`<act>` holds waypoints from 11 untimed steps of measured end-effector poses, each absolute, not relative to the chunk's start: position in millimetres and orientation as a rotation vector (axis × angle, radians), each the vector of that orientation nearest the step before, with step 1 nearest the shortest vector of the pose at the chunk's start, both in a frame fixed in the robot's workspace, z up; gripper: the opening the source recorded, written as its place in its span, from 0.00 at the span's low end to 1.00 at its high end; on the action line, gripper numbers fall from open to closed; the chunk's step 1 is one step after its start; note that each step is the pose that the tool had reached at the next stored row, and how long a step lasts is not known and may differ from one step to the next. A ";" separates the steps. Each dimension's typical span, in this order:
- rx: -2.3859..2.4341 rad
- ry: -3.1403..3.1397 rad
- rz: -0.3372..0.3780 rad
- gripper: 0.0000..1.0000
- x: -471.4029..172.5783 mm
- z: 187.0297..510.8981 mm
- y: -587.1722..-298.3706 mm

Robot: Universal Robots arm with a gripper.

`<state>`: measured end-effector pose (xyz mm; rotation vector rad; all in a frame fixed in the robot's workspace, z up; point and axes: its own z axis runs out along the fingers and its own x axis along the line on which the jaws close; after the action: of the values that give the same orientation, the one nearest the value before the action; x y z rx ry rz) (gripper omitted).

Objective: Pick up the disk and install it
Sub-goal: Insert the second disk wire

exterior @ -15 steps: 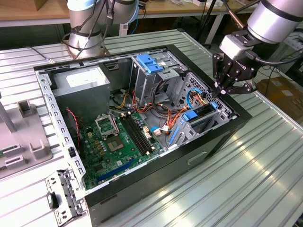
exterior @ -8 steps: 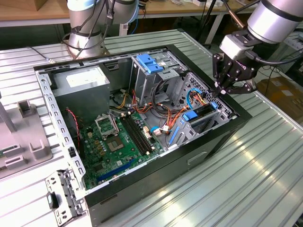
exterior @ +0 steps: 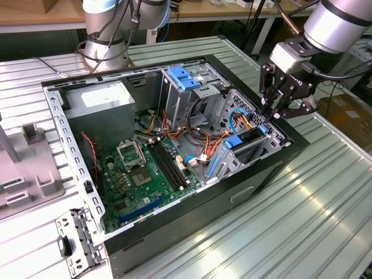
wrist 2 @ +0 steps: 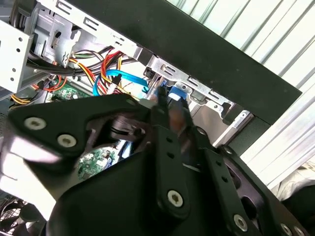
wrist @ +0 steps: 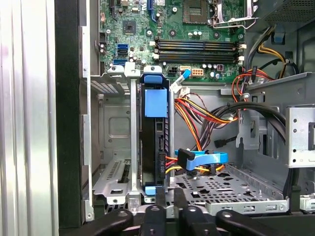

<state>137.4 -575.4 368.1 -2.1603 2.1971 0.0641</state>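
Note:
The disk (wrist: pixel 155 142) stands on edge in the drive bay at the front corner of the open computer case (exterior: pixel 261 174). Its dark side and blue plastic rails face the first wrist view. In the exterior view the disk (exterior: pixel 249 139) sits low in that bay, near the exterior view's right. My gripper (exterior: pixel 272 111) hangs just above the bay, over the disk's outer end. In the first wrist view the gripper (wrist: pixel 170 196) has its two fingertips close together with nothing between them, one of them right at the disk's end rail. The second wrist view shows the gripper (wrist 2: pixel 167 115) shut above blue parts.
A blue data cable (wrist: pixel 202 160) and orange-yellow power wires (wrist: pixel 192 113) run beside the disk. The motherboard (exterior: pixel 145 174) lies on the case floor, the grey power supply (exterior: pixel 102 104) at the back. A bare blue bracket (exterior: pixel 185 77) tops the upper cage. A grey fixture (exterior: pixel 23 168) stands at the exterior view's left.

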 end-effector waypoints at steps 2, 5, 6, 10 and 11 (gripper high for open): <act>-2.160 2.197 0.064 0.36 137.4 368.1 -575.4; -2.160 2.197 0.064 0.42 137.5 368.2 -575.4; -2.160 2.197 0.064 0.42 137.5 369.6 -575.4; -2.160 2.197 0.064 0.42 136.5 374.8 -574.8; -2.160 2.197 0.065 0.42 135.4 374.9 -574.7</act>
<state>135.4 -574.7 374.9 -2.1600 2.1969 0.0646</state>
